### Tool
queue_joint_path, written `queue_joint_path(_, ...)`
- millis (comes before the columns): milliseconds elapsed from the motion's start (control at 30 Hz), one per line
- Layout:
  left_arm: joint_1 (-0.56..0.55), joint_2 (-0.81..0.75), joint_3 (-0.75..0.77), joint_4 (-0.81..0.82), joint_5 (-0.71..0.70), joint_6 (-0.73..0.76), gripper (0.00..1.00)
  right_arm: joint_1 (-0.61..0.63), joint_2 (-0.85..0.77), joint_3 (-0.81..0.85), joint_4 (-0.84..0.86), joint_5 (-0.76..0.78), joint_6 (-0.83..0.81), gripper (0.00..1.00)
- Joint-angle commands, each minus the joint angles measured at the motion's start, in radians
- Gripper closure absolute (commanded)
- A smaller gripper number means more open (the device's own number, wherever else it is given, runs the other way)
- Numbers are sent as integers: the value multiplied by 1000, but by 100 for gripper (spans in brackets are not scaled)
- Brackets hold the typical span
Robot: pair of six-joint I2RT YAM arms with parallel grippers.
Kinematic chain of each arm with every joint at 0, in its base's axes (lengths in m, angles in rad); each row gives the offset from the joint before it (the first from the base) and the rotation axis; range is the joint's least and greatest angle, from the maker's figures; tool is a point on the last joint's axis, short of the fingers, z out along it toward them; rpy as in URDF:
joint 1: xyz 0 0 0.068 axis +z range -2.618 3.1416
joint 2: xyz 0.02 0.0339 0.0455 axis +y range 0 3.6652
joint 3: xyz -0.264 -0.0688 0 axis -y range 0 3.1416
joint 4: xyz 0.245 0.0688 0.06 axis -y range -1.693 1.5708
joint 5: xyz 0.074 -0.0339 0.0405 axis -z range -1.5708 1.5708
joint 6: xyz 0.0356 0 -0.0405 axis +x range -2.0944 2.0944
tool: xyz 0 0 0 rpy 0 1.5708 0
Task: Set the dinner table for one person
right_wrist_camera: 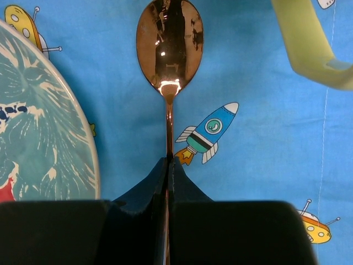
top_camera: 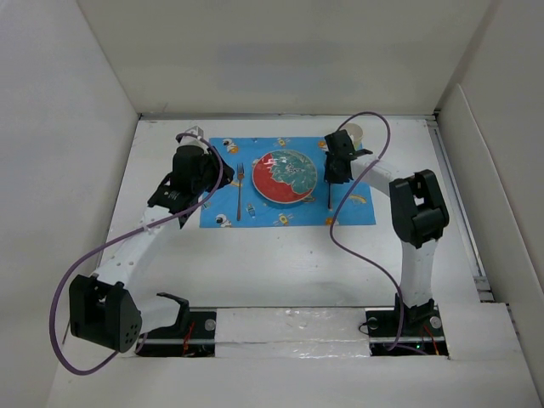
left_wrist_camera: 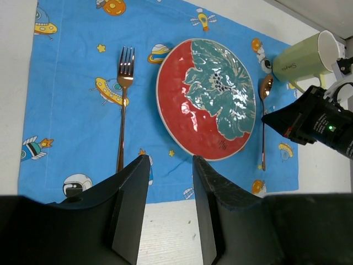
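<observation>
A blue patterned mat (top_camera: 357,212) lies on the white dinner table (top_camera: 280,263). On it are a red and teal plate (top_camera: 286,177), a copper fork (top_camera: 240,191) to its left and a copper spoon (top_camera: 330,200) to its right. My right gripper (right_wrist_camera: 168,161) is shut on the spoon (right_wrist_camera: 169,44) handle, low over the mat; I cannot tell if the spoon touches it. A pale green mug (left_wrist_camera: 300,61) stands upright at the mat's far right corner. My left gripper (left_wrist_camera: 171,160) is open and empty, high over the mat's left side.
White side walls (top_camera: 85,170) enclose the table on the left, back and right. The mug's handle (right_wrist_camera: 309,44) is close to the spoon's bowl on its right. The plate's rim (right_wrist_camera: 83,138) is close on the spoon's left. Purple cables hang from both arms.
</observation>
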Motion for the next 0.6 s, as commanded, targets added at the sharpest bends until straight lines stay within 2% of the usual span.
queue_joint_path(0,-4,-30,-9,27,5,12,65,20,-16,11,-28,30,-1,93)
queue_joint_path(167,-4,-39,-15,23,6,4,64,20,-10,26,-62,34,-15,84)
queue_joint_path(300,-4,-44,-24,20,5,-2,63,20,-22,14,-62,26,-27,71)
queue_joint_path(467,-4,-41,0,7,2,-8,60,20,-90,28,-91,0,-40,61)
queue_joint_path(533,-4,-36,32,-14,0,-2,59,20,-133,52,-109,-31,-44,54)
queue_joint_path(567,-4,-27,73,-20,3,3,59,31,-189,68,-134,-39,-49,47)
